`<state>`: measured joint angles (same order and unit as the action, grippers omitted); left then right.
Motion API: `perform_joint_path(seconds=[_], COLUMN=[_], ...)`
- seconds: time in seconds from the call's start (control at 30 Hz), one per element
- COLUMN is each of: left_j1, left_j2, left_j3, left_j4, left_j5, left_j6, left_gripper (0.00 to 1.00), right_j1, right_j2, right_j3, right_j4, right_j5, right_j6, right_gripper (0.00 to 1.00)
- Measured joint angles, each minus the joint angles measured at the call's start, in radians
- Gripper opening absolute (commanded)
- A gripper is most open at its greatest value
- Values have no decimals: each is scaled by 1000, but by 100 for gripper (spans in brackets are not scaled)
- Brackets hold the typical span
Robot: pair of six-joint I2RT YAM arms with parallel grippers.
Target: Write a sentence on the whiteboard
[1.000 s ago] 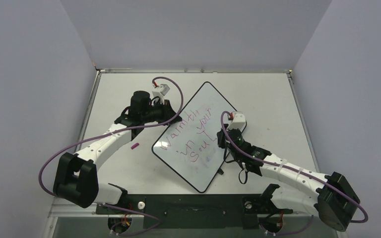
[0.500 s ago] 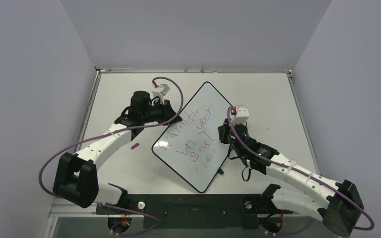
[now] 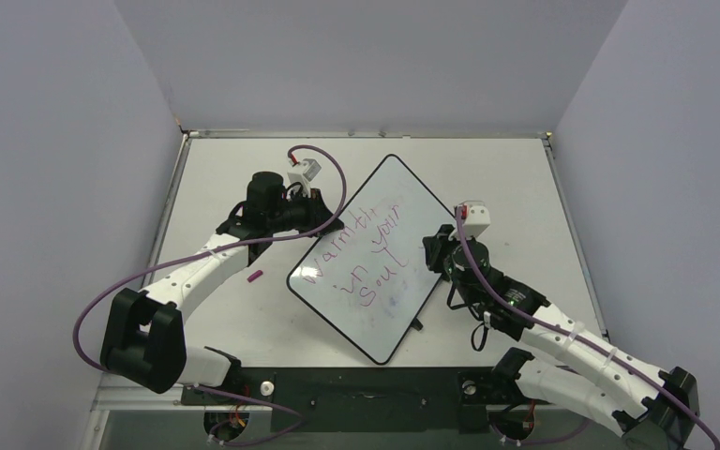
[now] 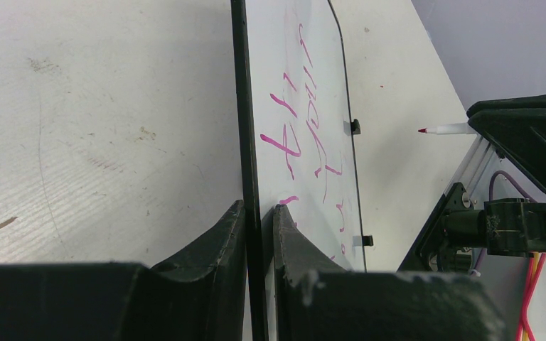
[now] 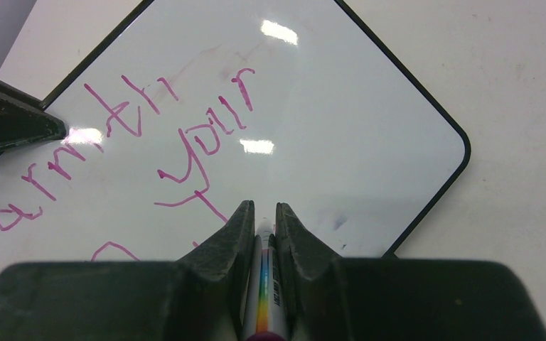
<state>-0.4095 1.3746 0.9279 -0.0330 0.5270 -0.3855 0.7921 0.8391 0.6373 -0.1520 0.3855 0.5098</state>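
Two arms meet at the board [image 3: 375,281], which lies diagonally at the middle of the counter [image 3: 525,187], one rounded corner toward the far edge and the opposite one toward the near edge. You see the sentence [image 3: 367,251] on it in pink-magenta marker, in three lines: "Warmth", "in your", "soul". Your left gripper [image 4: 257,213] is narrowed onto the board's black rim on the side facing the counter's far-left corner, one finger on each face of the rim. Your right gripper [image 5: 264,213] sits at the board's right-hand side and clamps a marker [image 5: 264,305] between its fingers. From the left wrist the marker's red tip shows just past the board's right rim, apart from the white surface. A faint smudge [image 5: 341,222] marks the board near its right-hand corner. One small magenta piece [image 3: 255,276] lies on the counter left of the board, beside the left arm.
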Motion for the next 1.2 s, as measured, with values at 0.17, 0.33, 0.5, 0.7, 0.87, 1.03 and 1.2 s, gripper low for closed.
perform_joint_path(seconds=[0.17,0.33,0.5,0.7,0.87,1.03,1.2], left_j1=[0,-1,1,1,1,1,2], left_j2=[0,0,0,-2,-11,-55,-148], left_j3=[0,-1,-2,-2,-2,2,12], left_j4=[0,3,31,37,37,-5,-91], left_j5=[0,-19,-53,-63,-75,-157,-296], left_j6=[-4,12,31,31,30,19,3], left_gripper=[13,27,33,41,47,49,49], right_j1=[-1,-1,-2,-8,-13,-14,-20], right_j2=[-5,-12,-13,-13,-13,-13,-14], right_j3=[-19,-32,-33,-33,-33,-33,-33], right_j4=[-5,-8,-10,-9,-9,-10,-9], right_j5=[2,2,2,2,2,2,0], right_j6=[0,1,1,2,2,0,-3], right_gripper=[0,0,0,0,0,0,0])
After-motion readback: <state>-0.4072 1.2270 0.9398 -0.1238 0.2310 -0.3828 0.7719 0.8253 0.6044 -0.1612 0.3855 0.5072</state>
